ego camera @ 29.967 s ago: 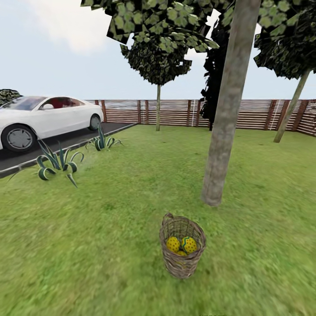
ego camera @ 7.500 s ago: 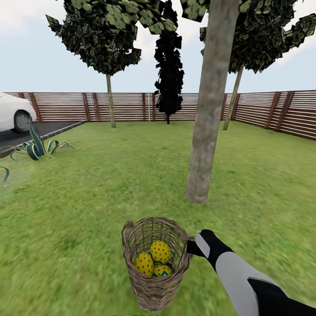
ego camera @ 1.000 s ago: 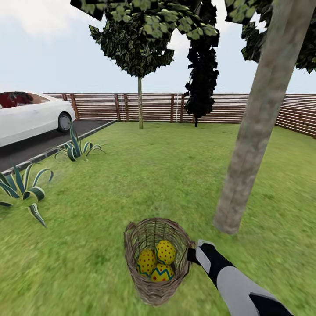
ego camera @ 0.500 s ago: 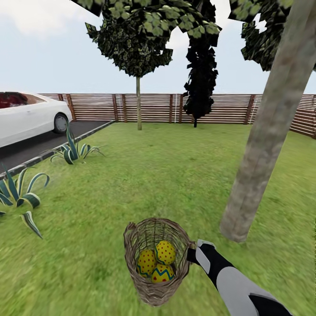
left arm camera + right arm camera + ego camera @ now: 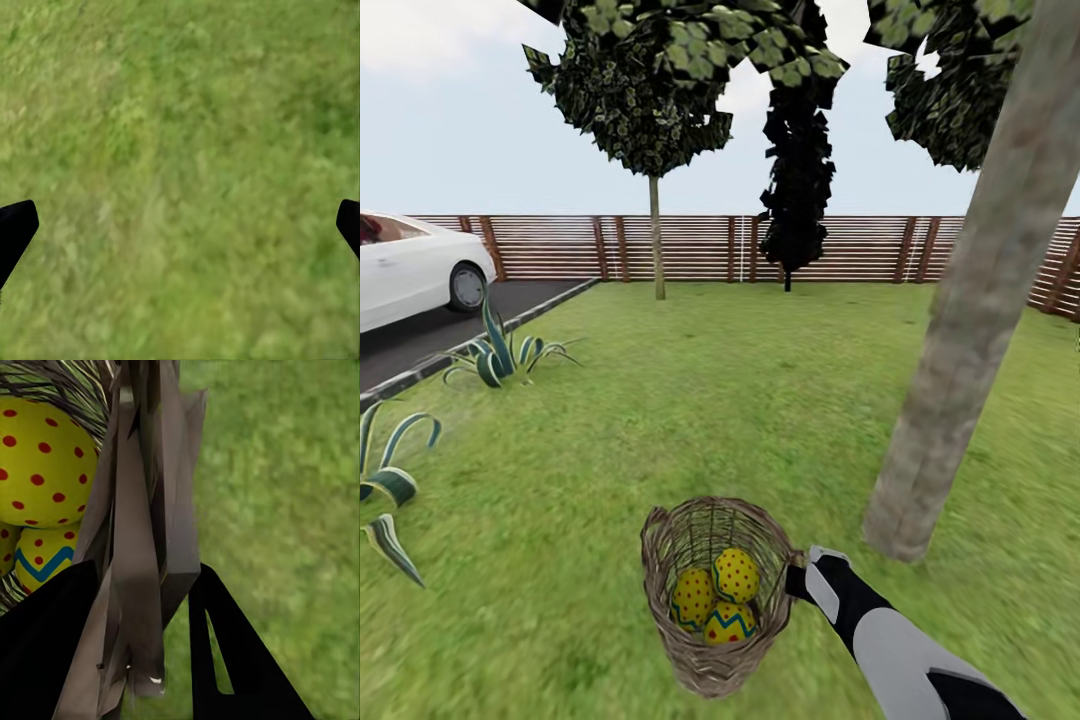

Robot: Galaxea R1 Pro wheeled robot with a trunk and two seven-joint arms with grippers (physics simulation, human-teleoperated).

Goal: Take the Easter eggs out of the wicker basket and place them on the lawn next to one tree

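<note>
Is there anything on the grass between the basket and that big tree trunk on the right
Nothing visible. Only bare lawn lies between the wicker basket and the tree. The right gripper grips the basket's rim.

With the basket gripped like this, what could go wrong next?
1. The right gripper clamps the wicker basket by its rim on one side alone, so the basket may tilt or slip free.
2. All three Easter eggs lie loose inside, stacked; a tilt could spill them onto the lawn away from the tree.
</note>
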